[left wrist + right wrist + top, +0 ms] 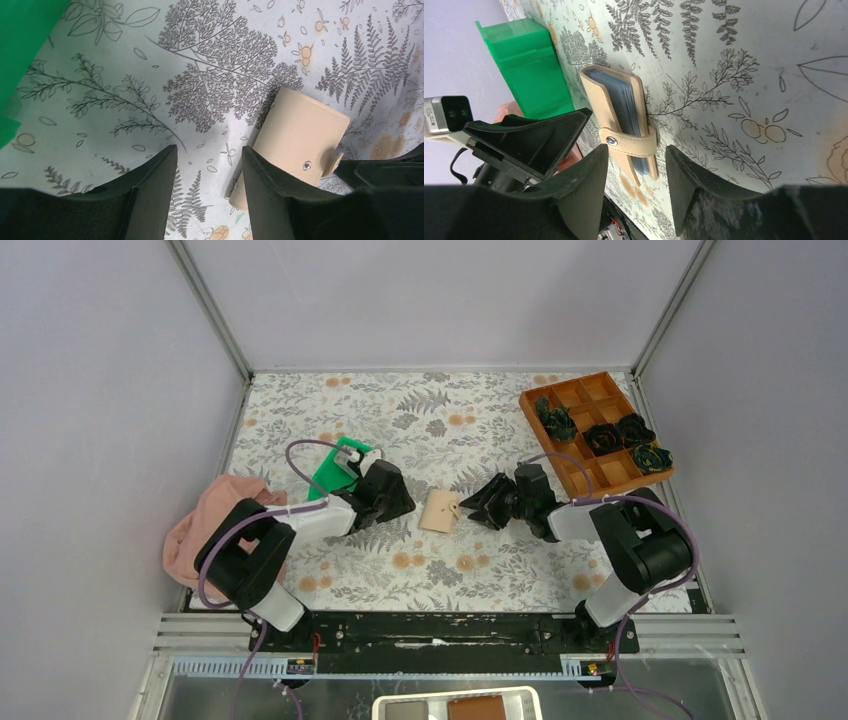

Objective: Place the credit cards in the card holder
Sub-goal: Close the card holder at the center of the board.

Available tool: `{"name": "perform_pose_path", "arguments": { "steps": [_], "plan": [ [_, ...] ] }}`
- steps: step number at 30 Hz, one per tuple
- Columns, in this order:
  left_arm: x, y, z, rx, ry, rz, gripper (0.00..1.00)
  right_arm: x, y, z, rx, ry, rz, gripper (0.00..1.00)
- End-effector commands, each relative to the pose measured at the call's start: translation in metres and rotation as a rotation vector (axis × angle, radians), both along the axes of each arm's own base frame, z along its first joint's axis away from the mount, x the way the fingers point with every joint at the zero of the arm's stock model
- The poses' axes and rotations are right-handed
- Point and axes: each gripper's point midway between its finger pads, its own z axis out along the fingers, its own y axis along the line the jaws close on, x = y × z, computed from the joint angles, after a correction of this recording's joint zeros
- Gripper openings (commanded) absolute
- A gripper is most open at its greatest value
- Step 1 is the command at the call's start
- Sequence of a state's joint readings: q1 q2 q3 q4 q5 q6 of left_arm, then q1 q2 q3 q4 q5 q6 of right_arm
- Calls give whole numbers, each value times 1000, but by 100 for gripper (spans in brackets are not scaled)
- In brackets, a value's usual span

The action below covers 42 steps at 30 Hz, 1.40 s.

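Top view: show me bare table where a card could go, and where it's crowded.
Free: the far strip between the green tray and the compartment box, and the near strip between the card holder and the arm bases. Crowded: the middle, where left pincer and right pincer flank it.

Worktop with a fern and flower print. Card holder lies flat at centre, closed, tab snapped. Green tray just to its left. Orange-brown compartment box at the far right corner. Pink cloth bunched at the left edge.
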<state>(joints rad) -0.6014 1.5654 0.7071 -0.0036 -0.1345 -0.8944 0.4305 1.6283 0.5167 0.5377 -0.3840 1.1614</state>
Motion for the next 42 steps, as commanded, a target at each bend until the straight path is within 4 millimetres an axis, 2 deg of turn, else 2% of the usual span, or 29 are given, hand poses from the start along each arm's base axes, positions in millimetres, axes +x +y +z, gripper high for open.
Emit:
{"name": "perform_pose_path", "arguments": {
  "steps": [1,10,29,42],
  "plan": [
    [18,-13,12,-39,-52,-22,57,6,5,5,30,-14,-18,53],
    [18,-19,3,-44,-20,-56,56,0,9,-8,55,29,-29,54],
    [-6,-36,-5,-54,7,-160,53,2,25,-9,69,24,-10,54],
    [-10,-42,-8,-48,13,-182,51,1,27,-9,55,12,6,53]
  ]
}}
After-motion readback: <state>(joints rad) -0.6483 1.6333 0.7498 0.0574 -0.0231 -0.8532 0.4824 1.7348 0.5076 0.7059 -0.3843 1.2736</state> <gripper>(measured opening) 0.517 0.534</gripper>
